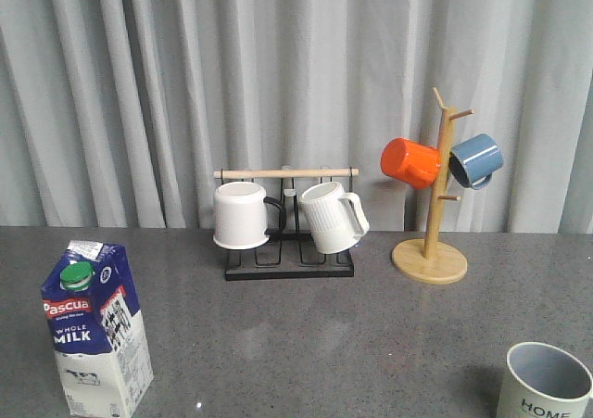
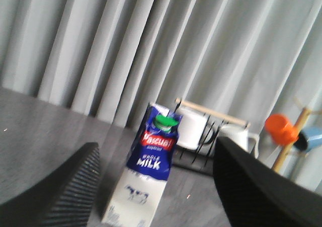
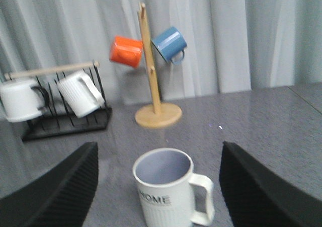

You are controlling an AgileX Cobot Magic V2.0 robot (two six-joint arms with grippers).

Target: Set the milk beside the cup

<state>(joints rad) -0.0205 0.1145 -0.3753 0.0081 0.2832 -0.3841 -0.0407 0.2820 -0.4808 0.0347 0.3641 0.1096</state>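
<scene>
**Milk and cup at opposite ends of the tabletop**

While the front view shows neither arm at all, each wrist view shows its own pincer, and both stand wide apart with nothing between the fingers. The left pincer (image 2: pixel 158 186) faces the milk (image 1: pixel 95 329) from a little way off, its dark ribbed fingers (image 2: pixel 68 189) framing the carton without touching it. The right pincer (image 3: pixel 158 186) likewise frames the cup (image 3: pixel 171 193), which stands upright, handle turned to the side.

From the front, the milk stands upright at the near left of the grey tabletop (image 1: pixel 306 344), and the cup sits at the near right corner, well apart from it and partly cut off by the frame edge. The right wrist view shows the cup's handle and smooth wall.

Farther back stand a black rack (image 1: pixel 289 265) with a wooden bar, holding a plain white mug (image 1: pixel 243 215) and a ribbed white mug (image 1: pixel 331 216), and a wooden mug tree (image 1: pixel 432 216) carrying an orange mug (image 1: pixel 410 162) and a blue mug (image 1: pixel 475 159).

The carton reads "Pascual" on a red band and "MILK" below, under a green cap; the smaller print is too blurred to read. The cup reads "HOME".
</scene>
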